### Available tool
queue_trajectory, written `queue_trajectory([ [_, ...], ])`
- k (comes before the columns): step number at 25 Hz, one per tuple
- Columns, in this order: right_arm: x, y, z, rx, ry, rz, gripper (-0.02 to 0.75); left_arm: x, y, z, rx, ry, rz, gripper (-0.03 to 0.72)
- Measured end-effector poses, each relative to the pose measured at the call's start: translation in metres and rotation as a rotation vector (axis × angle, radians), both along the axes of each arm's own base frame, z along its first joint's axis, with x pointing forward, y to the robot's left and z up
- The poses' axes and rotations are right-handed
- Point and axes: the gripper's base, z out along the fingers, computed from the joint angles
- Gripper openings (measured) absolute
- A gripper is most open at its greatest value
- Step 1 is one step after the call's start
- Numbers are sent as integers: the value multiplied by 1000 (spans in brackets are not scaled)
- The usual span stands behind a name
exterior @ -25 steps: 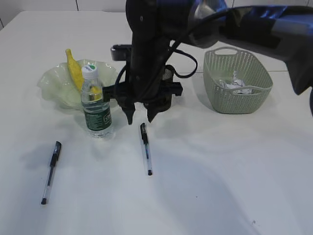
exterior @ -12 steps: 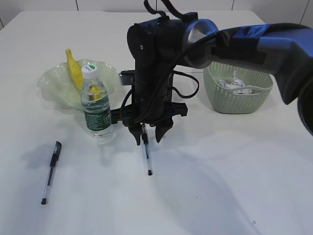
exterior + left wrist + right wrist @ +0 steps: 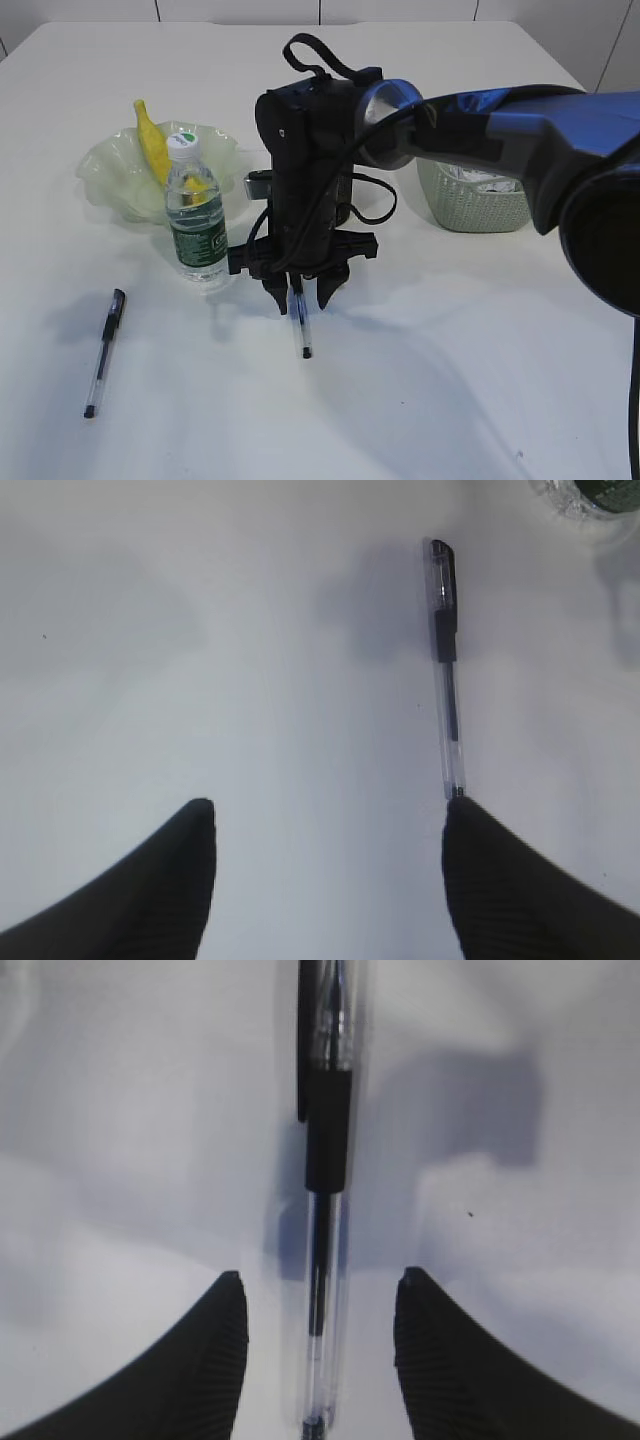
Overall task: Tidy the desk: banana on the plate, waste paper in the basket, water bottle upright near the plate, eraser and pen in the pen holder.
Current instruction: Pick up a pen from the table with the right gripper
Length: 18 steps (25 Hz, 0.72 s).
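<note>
In the centre of the exterior frame we are lowering the right claw, its tips spread apart, over the middle pen, which is lying flat on the table just right of the upright water bottle. In the right wrist frame that pen is running between the two tips, slightly nearer the left one. To close well, we are aiming to centre it and press down to the table before squeezing; whether the tips are touching the table already is hard to tell. The left claw is also spread, empty, beside the other pen.
</note>
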Motion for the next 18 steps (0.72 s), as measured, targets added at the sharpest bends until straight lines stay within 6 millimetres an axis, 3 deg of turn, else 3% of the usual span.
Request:
queue_trajectory([
  [18,13,-1,-4,50,-78,-45,358,2,0,1,-3,-19,3,484],
])
